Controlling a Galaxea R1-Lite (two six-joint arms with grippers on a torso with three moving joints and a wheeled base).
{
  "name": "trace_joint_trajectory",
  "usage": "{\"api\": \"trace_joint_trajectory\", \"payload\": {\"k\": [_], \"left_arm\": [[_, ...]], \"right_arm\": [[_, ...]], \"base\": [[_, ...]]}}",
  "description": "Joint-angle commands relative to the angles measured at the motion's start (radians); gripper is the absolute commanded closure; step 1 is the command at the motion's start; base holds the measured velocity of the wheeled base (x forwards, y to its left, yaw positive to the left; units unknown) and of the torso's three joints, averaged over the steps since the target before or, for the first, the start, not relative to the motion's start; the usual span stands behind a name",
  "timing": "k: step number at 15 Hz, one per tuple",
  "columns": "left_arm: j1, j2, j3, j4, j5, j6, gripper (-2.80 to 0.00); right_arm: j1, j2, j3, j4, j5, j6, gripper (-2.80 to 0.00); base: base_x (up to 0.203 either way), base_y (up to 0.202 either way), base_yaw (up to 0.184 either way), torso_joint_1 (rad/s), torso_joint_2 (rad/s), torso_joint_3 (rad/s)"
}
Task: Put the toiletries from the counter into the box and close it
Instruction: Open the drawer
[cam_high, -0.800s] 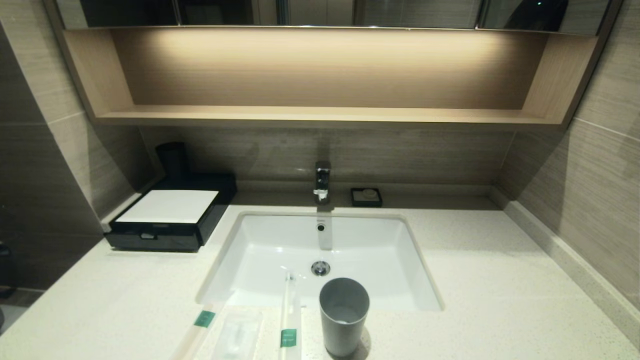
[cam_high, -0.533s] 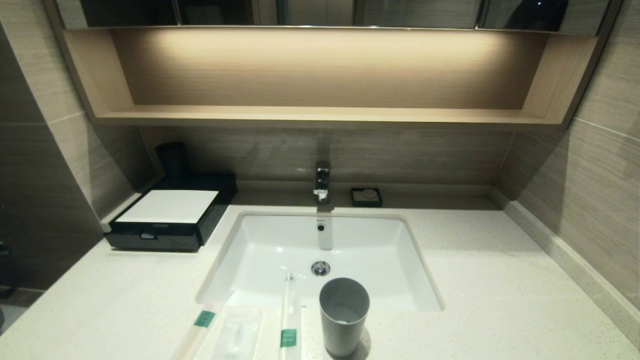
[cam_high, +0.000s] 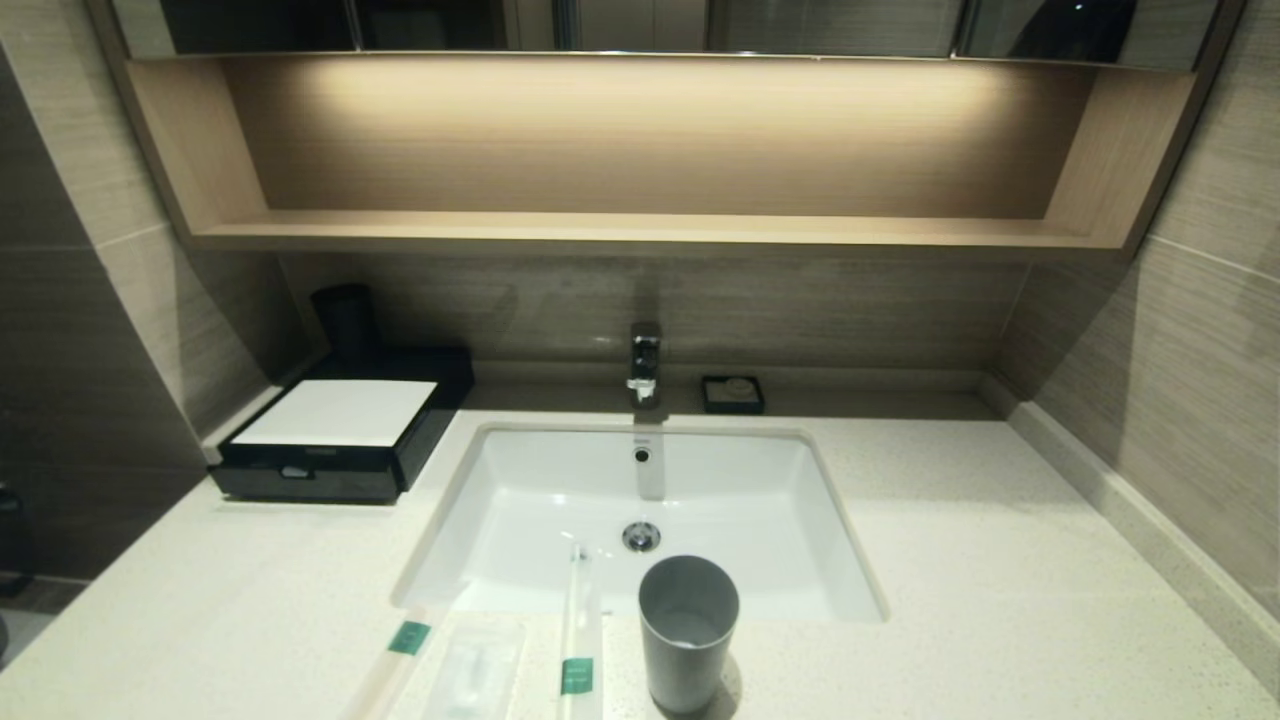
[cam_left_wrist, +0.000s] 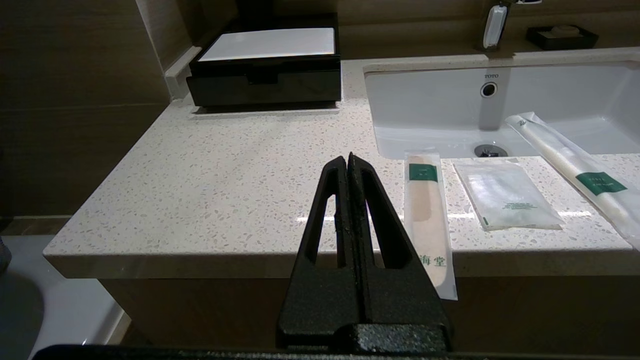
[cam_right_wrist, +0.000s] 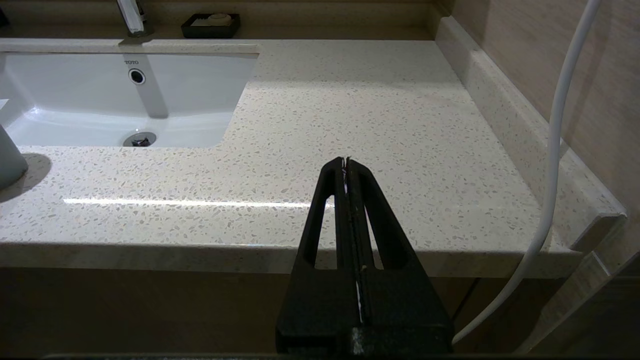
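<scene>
The left claw (cam_left_wrist: 347, 161) is clenched, its two black fingers pressed flat together, and it holds nothing. It hangs in front of the near edge of the counter (cam_left_wrist: 240, 170), not touching it. The right claw (cam_right_wrist: 346, 162) is clenched in the same way, also empty, in front of the near edge on the right side.

The toiletries lie on the near strip of the counter, in front of the sink (cam_high: 740, 480). The left stick (cam_left_wrist: 426, 210) reaches over the near edge. Just to its right is the flat packet (cam_left_wrist: 505, 192), and further right the second stick (cam_left_wrist: 575, 170) lies with its far end over the sink. A gray cup (cam_high: 688, 630) stands just right of this stick.

The box (cam_high: 345, 425) sits in the far left corner, well apart from the toiletries, with its drawer pushed in. A small black soap dish (cam_high: 733, 394) stands at the far wall, right of the tap (cam_high: 645, 362).
</scene>
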Motion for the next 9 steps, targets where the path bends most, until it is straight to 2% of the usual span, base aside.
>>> {"api": "trace_joint_trajectory", "payload": {"k": [1, 9], "left_arm": [[0.0, 0.0, 0.02, 0.001, 0.0, 0.001, 0.0], [0.0, 0.0, 0.02, 0.0, 0.0, 0.001, 0.0]], "right_arm": [[0.0, 0.0, 0.002, 0.0, 0.0, 0.0, 0.0], [0.0, -0.001, 0.002, 0.0, 0.0, 0.0, 0.0]], "base": [[0.0, 0.0, 0.0, 0.0, 0.0, 0.0], [0.0, 0.0, 0.0, 0.0, 0.0, 0.0]]}}
